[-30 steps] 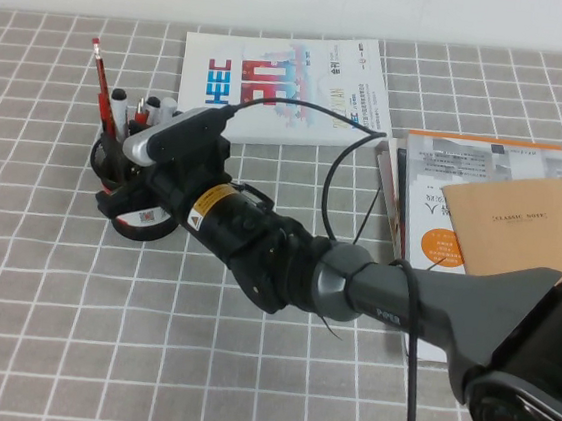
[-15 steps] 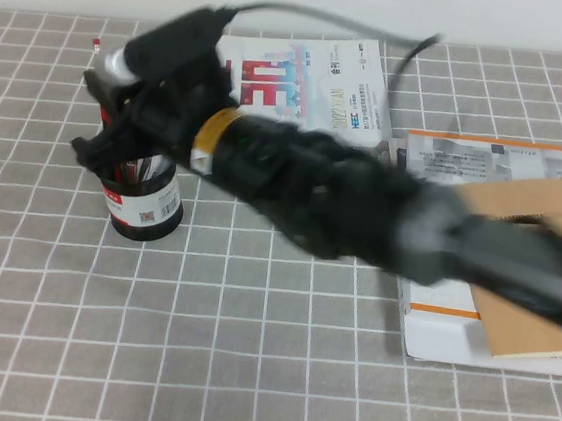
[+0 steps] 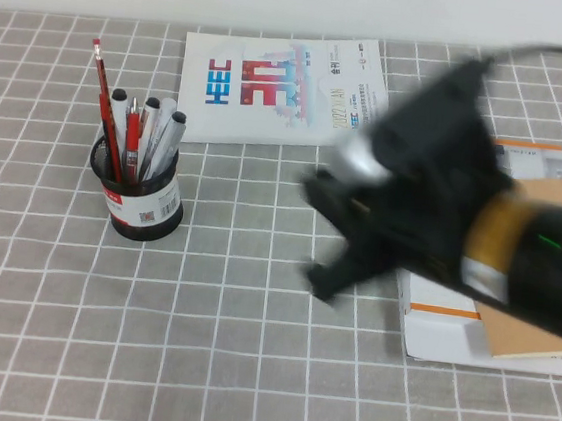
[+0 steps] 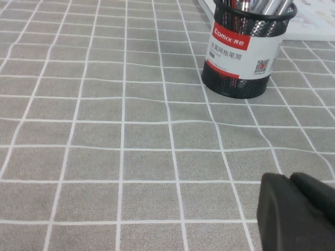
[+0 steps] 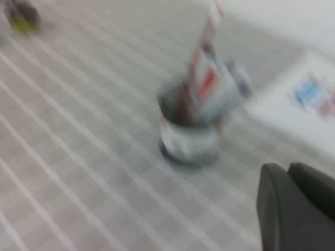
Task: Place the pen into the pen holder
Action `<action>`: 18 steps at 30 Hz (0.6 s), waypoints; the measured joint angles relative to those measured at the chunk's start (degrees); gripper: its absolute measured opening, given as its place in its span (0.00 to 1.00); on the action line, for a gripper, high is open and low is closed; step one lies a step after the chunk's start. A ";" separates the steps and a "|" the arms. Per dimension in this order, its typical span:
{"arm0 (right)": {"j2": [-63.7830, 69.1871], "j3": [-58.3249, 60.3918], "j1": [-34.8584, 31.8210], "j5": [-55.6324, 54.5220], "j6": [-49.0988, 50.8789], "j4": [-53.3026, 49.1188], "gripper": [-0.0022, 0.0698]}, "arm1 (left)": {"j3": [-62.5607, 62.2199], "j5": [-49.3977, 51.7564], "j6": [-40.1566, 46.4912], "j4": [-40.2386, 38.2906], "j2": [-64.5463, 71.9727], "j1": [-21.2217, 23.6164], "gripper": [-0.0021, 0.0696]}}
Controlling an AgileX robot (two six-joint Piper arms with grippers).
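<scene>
The pen (image 3: 101,101), a long thin dark-red stick with a pale tip, stands tilted in the pen holder (image 3: 147,206), a black mesh cup with a white label, at the table's left. My right gripper (image 3: 321,235) is blurred in mid-table, well to the right of the holder, shut and empty. In the right wrist view its fingers (image 5: 288,168) are together, and the holder (image 5: 188,141) is a blur beyond them. My left gripper (image 4: 289,179) is shut and empty low over the cloth, with the holder (image 4: 241,57) ahead of it.
A shorter red pen (image 3: 131,145) and grey markers (image 3: 164,133) also stand in the holder. A white magazine (image 3: 284,85) lies at the back. A stack of books with a brown notebook (image 3: 534,343) lies at the right, partly under my right arm.
My right arm has swung away from the pen holder to the right. The holder, hidden behind the gripper before, now shows fully with the pen standing in it.
</scene>
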 joint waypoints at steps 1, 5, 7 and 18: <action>-1.44 1.43 0.00 1.91 0.00 -0.20 0.01 | 0.00 0.00 0.00 0.00 0.00 0.00 0.02; -11.75 8.54 -0.21 9.50 0.00 -4.44 0.01 | 0.00 0.00 0.00 0.00 0.00 0.00 0.02; -17.66 12.05 -0.15 11.43 0.00 -5.49 0.01 | 0.00 0.00 0.00 0.00 0.00 0.00 0.02; -43.96 30.96 -0.84 15.55 0.17 -6.07 0.01 | 0.00 0.00 0.00 0.00 0.00 0.00 0.02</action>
